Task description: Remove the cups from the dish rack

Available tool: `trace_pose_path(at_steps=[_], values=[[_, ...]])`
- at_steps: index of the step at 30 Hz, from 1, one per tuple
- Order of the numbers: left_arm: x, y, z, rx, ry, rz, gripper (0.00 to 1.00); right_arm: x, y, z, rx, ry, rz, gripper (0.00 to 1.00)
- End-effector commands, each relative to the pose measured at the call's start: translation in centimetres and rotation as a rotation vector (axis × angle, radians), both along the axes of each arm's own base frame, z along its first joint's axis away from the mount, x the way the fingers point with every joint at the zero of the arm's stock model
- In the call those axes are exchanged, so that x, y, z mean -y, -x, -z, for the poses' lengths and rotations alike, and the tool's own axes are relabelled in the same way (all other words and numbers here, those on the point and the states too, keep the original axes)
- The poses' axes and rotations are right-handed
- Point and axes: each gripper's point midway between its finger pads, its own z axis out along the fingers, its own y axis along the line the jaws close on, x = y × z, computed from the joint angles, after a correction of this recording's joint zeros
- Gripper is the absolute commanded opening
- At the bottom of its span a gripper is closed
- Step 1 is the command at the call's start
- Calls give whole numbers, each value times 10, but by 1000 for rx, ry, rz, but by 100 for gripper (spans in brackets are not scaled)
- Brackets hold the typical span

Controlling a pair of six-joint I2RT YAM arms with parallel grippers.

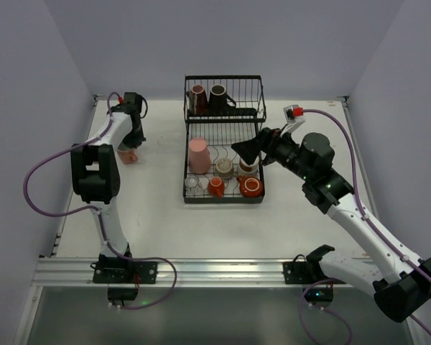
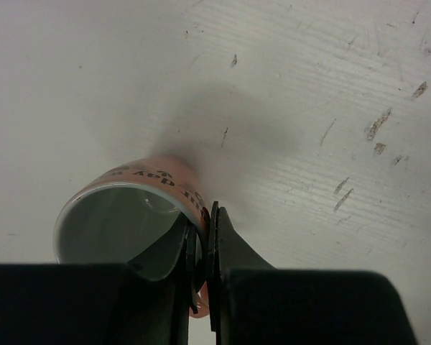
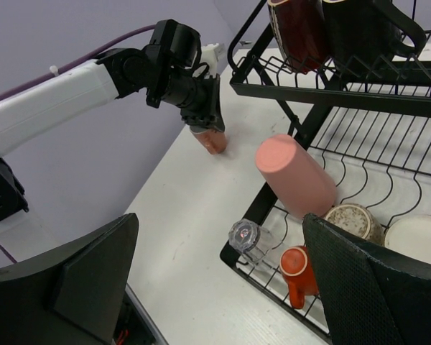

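Note:
A small pink cup (image 2: 122, 208) with dark lettering is low over the table, left of the dish rack (image 1: 223, 202). My left gripper (image 2: 205, 219) is shut on its rim, one finger inside and one outside; the top view shows that gripper (image 1: 133, 149) and cup (image 1: 128, 157). The lower tray holds a tall pink tumbler (image 1: 199, 155), a clear glass (image 3: 248, 237), a speckled beige cup (image 3: 352, 219) and two orange-red cups (image 1: 215, 186) (image 1: 251, 187). A brown mug (image 1: 197, 98) and a black mug (image 1: 218, 97) sit in the raised basket. My right gripper (image 1: 246, 149) hangs open over the tray's right side, holding nothing.
The left arm (image 3: 65, 93) reaches along the left wall, its purple cable trailing. A metal rail (image 1: 215, 269) runs along the near edge. Bare white table (image 3: 187, 237) lies between the rack and the left wall.

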Motion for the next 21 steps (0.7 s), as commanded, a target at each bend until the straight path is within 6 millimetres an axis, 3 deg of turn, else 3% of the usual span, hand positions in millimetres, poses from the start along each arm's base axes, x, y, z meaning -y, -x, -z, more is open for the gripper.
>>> trace_pose_path(at_steps=[1,7,11,15,21], values=[[-8,-13,-11,53,-36,27,0,4,-3,-8,35,8,24,99],[-12,-11,-7,98,-13,-1,0,2,-5,-5,29,15,24,99],[-16,2,0,101,-8,-29,14,-1,-11,-5,24,24,23,99],[-16,9,-3,134,-3,-49,38,-5,-19,-8,28,32,24,99],[-18,16,-9,152,-8,-54,52,-8,-26,-5,9,60,28,99]])
